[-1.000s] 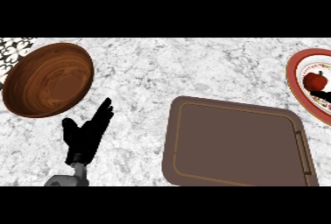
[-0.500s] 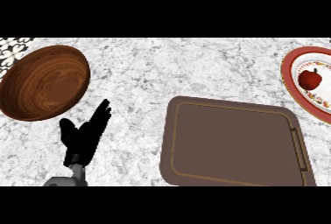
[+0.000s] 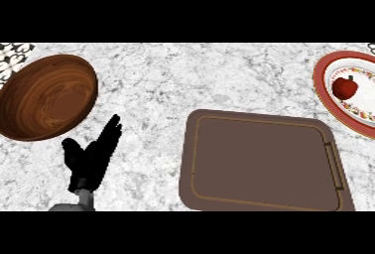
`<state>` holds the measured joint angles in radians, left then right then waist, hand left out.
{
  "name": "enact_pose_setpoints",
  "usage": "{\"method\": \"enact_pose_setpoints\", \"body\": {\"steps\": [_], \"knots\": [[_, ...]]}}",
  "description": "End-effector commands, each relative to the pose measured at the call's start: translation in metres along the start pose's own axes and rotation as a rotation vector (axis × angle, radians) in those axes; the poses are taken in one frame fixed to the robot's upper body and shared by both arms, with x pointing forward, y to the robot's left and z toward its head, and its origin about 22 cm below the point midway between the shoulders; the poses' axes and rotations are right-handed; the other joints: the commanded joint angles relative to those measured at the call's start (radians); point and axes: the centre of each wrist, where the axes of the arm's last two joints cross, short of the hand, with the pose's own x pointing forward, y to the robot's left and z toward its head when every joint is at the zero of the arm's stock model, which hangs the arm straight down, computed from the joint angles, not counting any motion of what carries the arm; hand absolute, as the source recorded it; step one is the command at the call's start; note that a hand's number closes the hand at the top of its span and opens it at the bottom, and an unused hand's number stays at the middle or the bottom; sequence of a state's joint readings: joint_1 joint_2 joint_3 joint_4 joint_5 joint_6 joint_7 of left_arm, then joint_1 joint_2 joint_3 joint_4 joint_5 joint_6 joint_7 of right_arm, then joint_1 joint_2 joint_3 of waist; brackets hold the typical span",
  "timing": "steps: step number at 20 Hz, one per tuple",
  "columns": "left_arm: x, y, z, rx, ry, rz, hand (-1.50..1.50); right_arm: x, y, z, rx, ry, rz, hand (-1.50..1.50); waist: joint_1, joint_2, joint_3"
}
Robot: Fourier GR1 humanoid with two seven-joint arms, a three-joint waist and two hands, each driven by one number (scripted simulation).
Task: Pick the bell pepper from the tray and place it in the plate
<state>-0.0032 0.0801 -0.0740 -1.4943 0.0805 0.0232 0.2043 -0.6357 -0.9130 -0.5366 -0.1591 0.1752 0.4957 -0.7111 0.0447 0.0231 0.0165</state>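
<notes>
Head view: left hand rests open at lower left on the counter, fingers straight and tilted up-right just below the bowl, thumb splayed. Pepper sits in the plate at right edge, beyond the tray.

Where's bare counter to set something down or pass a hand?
Free: the counter strip above the tray, between wooden bowl and plate; the lane between left hand and tray; the tray's bare floor. Crowded: under the bowl by the hand; narrow gap from tray to plate, where the bell pepper sits.
</notes>
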Motion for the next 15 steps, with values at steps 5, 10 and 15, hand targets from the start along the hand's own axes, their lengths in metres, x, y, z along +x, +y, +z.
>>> {"method": "enact_pose_setpoints", "body": {"steps": [5, 10, 15], "knots": [[-0.015, 0.012, 0.005, 0.011, 0.073, 0.012, 0.00, 0.001, -0.035, 0.034, 0.135, -0.052, 0.024, -1.50, -0.013, 0.000, -0.005], [-0.014, 0.001, 0.004, 0.027, 0.088, 0.011, 0.00, -0.014, -0.033, 0.050, 0.155, -0.030, 0.066, -1.50, -0.018, -0.001, -0.004], [-0.021, 0.008, 0.010, 0.019, 0.075, 0.022, 0.00, -0.025, -0.035, 0.067, 0.144, -0.028, 0.078, -1.50, -0.019, -0.006, -0.005]]}}
